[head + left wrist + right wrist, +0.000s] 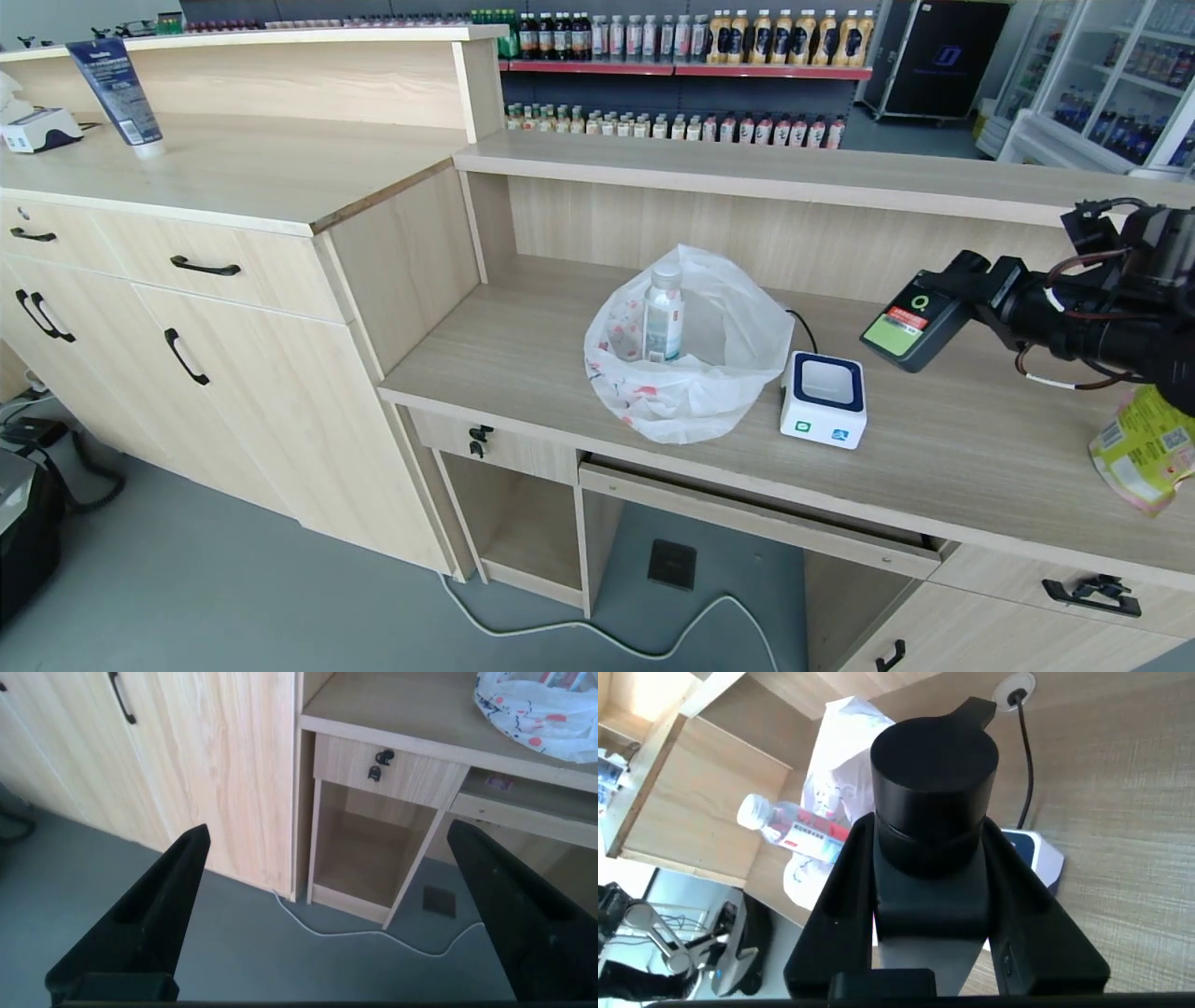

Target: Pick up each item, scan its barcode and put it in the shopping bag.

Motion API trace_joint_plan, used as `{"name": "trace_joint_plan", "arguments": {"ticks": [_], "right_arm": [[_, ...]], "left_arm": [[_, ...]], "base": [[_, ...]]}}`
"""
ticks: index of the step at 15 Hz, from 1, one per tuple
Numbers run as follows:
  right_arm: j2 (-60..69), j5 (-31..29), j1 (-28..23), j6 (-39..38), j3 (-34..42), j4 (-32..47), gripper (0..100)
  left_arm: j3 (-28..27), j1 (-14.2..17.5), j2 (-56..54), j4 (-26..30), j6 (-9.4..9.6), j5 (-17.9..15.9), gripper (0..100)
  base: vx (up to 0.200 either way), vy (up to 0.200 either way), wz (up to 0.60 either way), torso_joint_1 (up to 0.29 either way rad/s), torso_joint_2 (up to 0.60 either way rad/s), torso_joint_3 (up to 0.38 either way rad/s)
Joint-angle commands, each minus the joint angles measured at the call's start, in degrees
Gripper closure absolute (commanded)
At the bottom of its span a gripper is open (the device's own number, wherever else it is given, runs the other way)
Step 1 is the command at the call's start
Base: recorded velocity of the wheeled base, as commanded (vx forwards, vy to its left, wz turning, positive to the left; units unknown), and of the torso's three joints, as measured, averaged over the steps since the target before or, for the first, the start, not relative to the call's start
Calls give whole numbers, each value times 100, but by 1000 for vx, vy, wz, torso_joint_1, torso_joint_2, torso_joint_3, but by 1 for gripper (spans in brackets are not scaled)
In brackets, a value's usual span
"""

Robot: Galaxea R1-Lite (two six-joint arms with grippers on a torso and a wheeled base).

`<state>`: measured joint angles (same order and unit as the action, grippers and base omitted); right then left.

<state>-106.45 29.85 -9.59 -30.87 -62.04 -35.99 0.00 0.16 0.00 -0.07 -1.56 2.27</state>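
Pale wood makes up the checkout surface you're working over, with shelves of bottled drinks in the shop behind it. Your item in hand is a dark container, held in the air above the surface, just to the right of the scanner and a little higher than it. It's black and flat-bodied with a tabbed cap. A green and red label faces the head camera, but you can't tell whether a barcode sits on that side. Your right gripper has its fingers clenched on the container's body, one on either side. By my reading you're at the scan step for this item: it's lifted but not yet in the bag.

The shopping bag, white plastic with red print, sits open just left of the scanner. A clear bottle with a white cap shows inside it, so at least one item looks done. A yellow-green packet lies on the surface at the far right, near your right arm, and probably waits its turn. A blue tube stands on the higher counter at far left; whether it belongs to the job is unclear. Your left gripper is held up in front of the counter, fingers spread wide with nothing between them.
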Motion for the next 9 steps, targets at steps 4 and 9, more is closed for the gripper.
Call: {"name": "trace_joint_plan", "arguments": {"ticks": [4, 9], "right_arm": [[-104, 3, 45, -7, 60, -5, 100], [-245, 12, 89, 2, 87, -14, 100]], "left_arm": [[0, 2, 0, -1, -2, 2, 0], [0, 2, 0, -1, -2, 2, 0]], "base": [[0, 0, 0, 0, 0, 0], [0, 0, 0, 0, 0, 0]]}}
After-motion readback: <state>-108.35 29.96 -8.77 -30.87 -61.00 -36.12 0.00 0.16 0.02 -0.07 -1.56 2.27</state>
